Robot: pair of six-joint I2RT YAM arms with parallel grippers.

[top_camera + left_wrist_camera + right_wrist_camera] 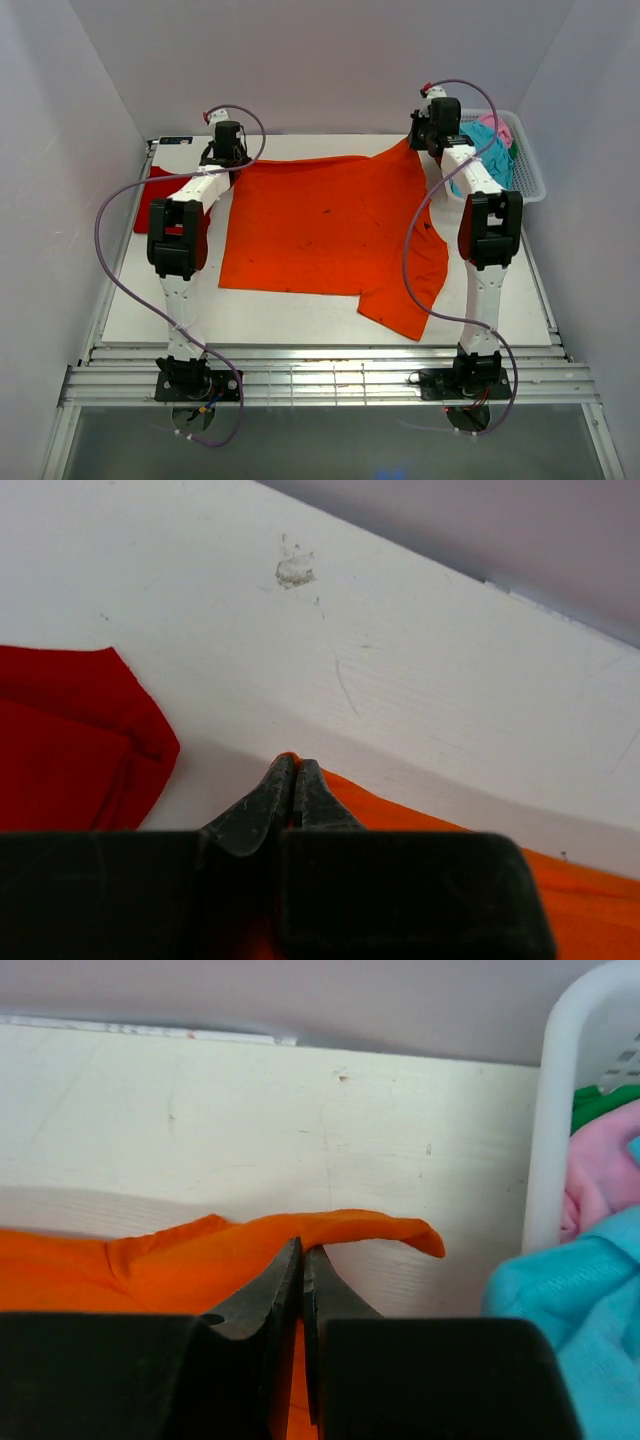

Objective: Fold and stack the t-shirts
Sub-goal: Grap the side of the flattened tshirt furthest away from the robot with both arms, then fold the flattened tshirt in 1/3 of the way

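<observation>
Orange t-shirt lay spread flat across the middle of the bench, one sleeve trailing toward the near right edge. Left pincer was clenched on the shirt's far left corner, tips meeting right at the cloth edge. Right pincer was clenched on the far right corner, where a small flap of orange curled up past the tips. Red t-shirt sat folded at the far left, just beside the left arm but apart from the orange cloth. Teal t-shirt and pink t-shirt were heaped in the white basket at the far right. Judgement: both grips looked shallow, the left especially, so a quick pull toward the near edge could slip a corner free and leave the fold crooked. Uneven travel between the two arms would skew the fold line. The right pincer worked close to the basket wall; a wide swing might knock it or snag the teal cloth hanging there. The loose near sleeve could bunch under the folded layer.
</observation>
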